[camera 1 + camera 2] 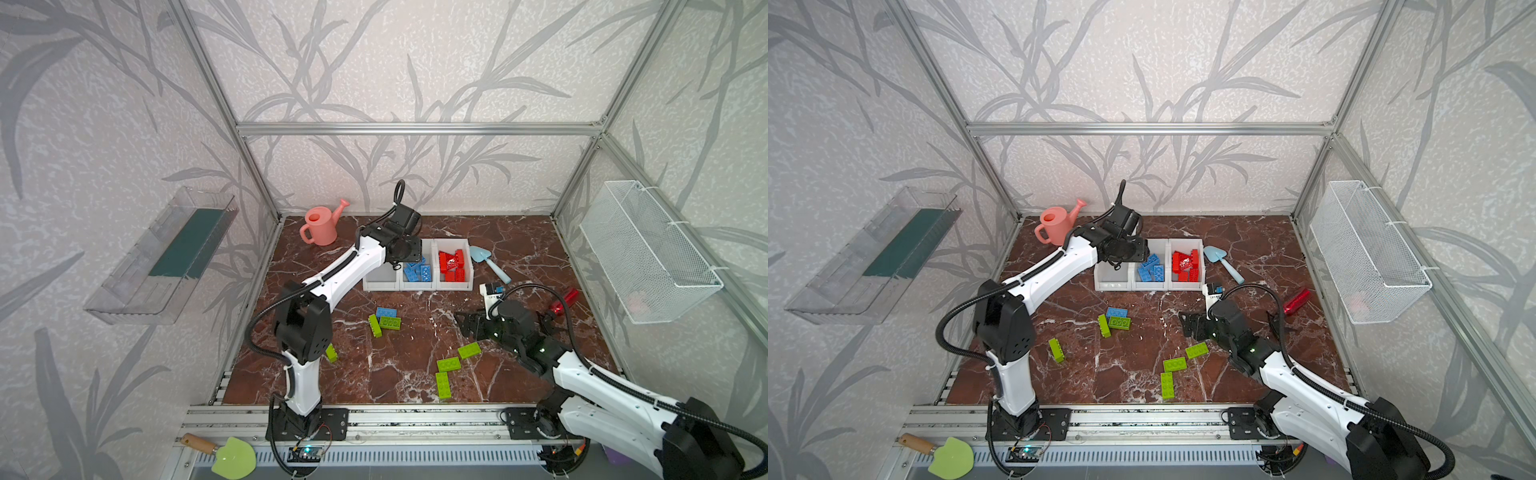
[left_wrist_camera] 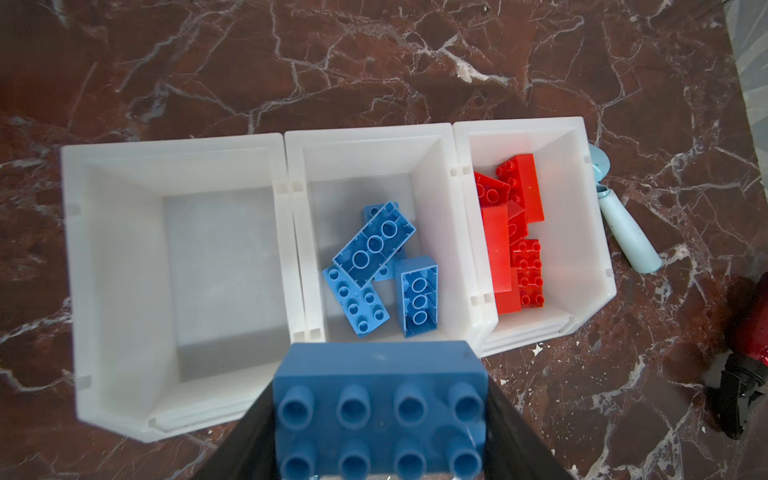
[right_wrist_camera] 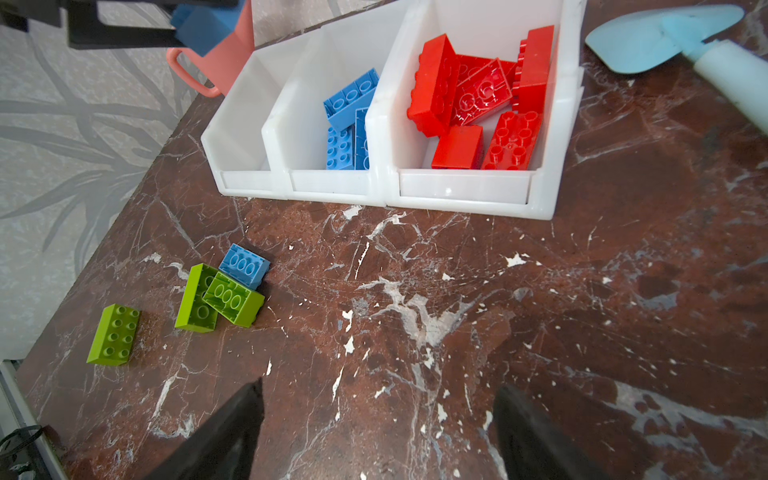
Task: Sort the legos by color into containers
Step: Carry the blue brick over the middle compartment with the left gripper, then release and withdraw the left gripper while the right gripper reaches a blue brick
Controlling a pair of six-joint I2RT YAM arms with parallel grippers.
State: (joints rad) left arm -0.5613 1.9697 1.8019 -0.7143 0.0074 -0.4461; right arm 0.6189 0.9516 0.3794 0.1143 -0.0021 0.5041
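Observation:
My left gripper point(image 2: 380, 415) is shut on a dark blue lego point(image 2: 380, 374), studs facing the camera, held above the front of the containers point(image 1: 455, 286). These are three joined white bins: the left bin point(image 2: 124, 249) is empty, the middle one holds several blue legos point(image 2: 374, 257), and the right one holds several red legos point(image 2: 515, 232). On the table lie a loose blue lego point(image 1: 386, 312) and several lime green legos point(image 1: 390, 322) point(image 1: 448, 364) point(image 1: 331, 352). My right gripper point(image 3: 380, 415) is open over bare table in front of the bins, with nothing between its fingers.
A pink watering can point(image 1: 322, 224) stands at the back left. A light blue trowel point(image 1: 488, 259) lies right of the bins. A shiny red object point(image 1: 564, 301) lies near the right wall. A wire basket point(image 1: 648, 253) and a clear tray point(image 1: 166, 257) hang on the walls.

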